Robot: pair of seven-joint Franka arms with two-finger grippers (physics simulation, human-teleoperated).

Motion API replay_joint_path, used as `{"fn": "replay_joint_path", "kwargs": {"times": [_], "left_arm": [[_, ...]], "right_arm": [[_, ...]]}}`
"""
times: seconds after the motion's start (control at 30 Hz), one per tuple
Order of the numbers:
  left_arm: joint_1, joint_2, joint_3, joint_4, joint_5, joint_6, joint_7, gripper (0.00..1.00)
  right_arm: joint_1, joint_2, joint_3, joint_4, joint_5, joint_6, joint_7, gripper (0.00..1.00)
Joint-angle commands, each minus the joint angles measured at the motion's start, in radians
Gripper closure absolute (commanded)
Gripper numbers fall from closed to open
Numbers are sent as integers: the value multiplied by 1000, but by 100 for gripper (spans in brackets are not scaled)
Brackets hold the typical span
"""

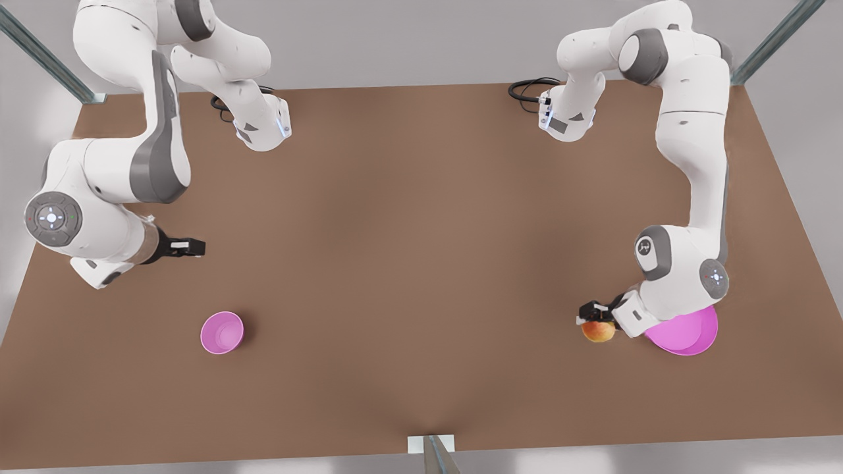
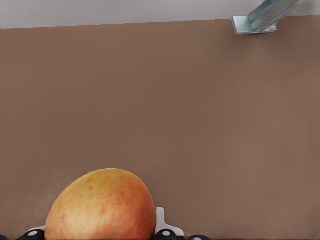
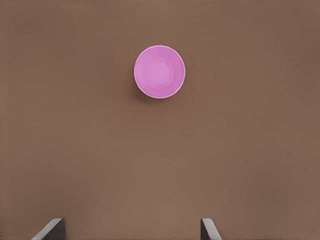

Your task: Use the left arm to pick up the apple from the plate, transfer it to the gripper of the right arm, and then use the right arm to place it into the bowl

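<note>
One apple [image 1: 598, 330] sits clamped in your left gripper [image 1: 595, 316], lifted beside the plate [image 1: 685, 334] for the handover. Farther off, your right gripper [image 1: 188, 247] waits near the bowl [image 1: 222, 332], fingers [image 3: 50, 229] spread to receive it.

Under me spreads a plain brown tabletop [image 1: 408, 263], matte and evenly lit, with soft shadows pooling near its front edge. Around the tabletop the floor [image 1: 395, 39] is pale grey and bare. Grey-green metal struts [image 1: 39, 56] slant in at the tabletop's two far corners, and another strut [image 1: 438, 457] meets a small white bracket [image 1: 417, 444] at the middle of its front edge. Black cables [image 1: 527, 89] coil on the tabletop near its far edge.
</note>
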Motion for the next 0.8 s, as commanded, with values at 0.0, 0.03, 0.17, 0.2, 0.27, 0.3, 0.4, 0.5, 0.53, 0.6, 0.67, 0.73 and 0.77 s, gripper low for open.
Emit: {"fn": "replay_joint_path", "kwargs": {"times": [0.0, 0.03, 0.17, 0.2, 0.27, 0.3, 0.4, 0.5, 0.53, 0.6, 0.67, 0.73, 0.77], "left_arm": [[-7, 81, -153, 76, -63, -118, -308, 21], [-29, 131, -229, 103, -77, -118, -366, 21], [-73, 306, -397, 207, -358, -113, -549, 21], [-89, 326, -397, 240, -388, -113, -552, 21], [-98, 337, -397, 253, -439, -112, -553, 21], [-98, 339, -397, 253, -462, -130, -552, 21], [-98, 383, -397, 276, -547, -136, -517, 21], [-99, 395, -407, 291, -547, -127, -481, 21], [-106, 395, -406, 291, -545, -130, -466, 21], [-104, 398, -404, 291, -544, -132, -412, 21], [-107, 408, -401, 291, -542, -130, -397, 21], [-113, 415, -404, 296, -547, -126, -403, 21], [-112, 420, -403, 296, -547, -130, -389, 21]], "right_arm": [[-4, 51, 1, 23, 158, 59, -14, 0], [4, 111, 4, 42, 230, 120, -147, 0], [-75, 364, 157, 121, 681, 167, -686, 0], [-116, 436, 240, 187, 687, 167, -729, 0], [-171, 532, 369, 267, 709, 206, -890, 0], [-173, 555, 421, 261, 759, 248, -1003, 0], [-173, 612, 486, 244, 790, 404, -1264, 0], [-170, 615, 530, 192, 808, 551, -1522, 0], [-168, 615, 541, 174, 853, 588, -1603, 0], [-171, 672, 619, 171, 897, 665, -1743, 0], [-173, 690, 670, 178, 908, 711, -1852, 0], [-173, 698, 694, 171, 926, 734, -1918, 0], [-167, 706, 699, 171, 936, 774, -1941, 0]]}}
